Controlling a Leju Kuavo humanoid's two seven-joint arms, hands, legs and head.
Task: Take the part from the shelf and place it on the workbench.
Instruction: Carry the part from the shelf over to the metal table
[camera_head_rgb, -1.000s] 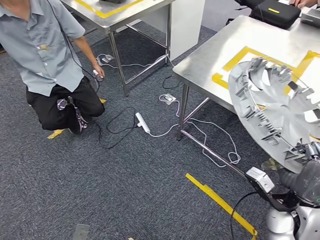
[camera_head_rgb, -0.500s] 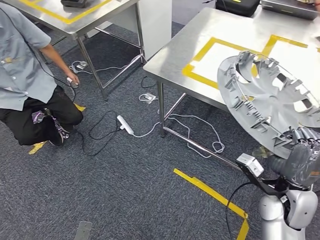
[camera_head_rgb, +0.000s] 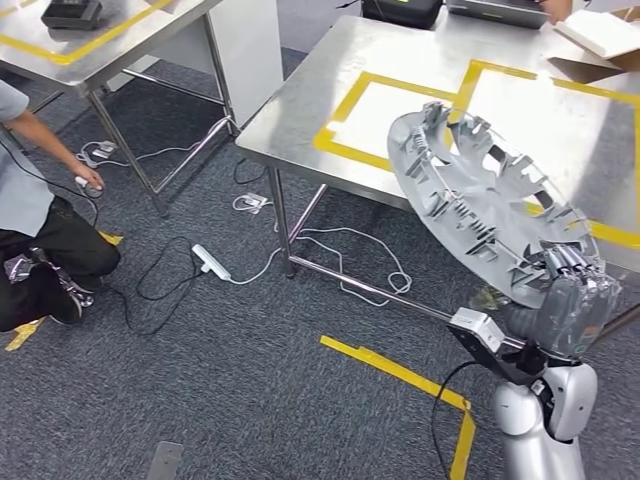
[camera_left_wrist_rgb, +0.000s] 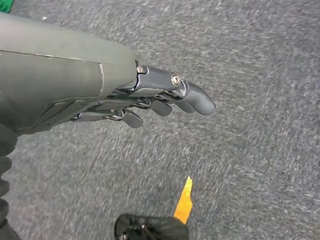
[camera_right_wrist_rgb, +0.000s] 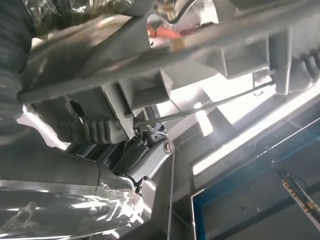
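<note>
From the head view, the right hand (camera_head_rgb: 575, 290) grips the edge of the big round grey plastic wheel cover (camera_head_rgb: 483, 205), tilted over the near edge of the shiny metal workbench with yellow tape (camera_head_rgb: 317, 95). The carrying step looks nearly done; next it needs lowering flat onto the workbench.

The left wrist view shows the left hand (camera_left_wrist_rgb: 166, 95) holding nothing, fingers slightly curled, over grey carpet (camera_left_wrist_rgb: 245, 150), away from the workbench.

The right wrist view shows dark fingers (camera_right_wrist_rgb: 149, 157) pressed against the cover's ribbed underside (camera_right_wrist_rgb: 151, 90).

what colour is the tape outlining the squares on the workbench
Yellow tape on the bare steel workbench; the head view shows it best.
</note>
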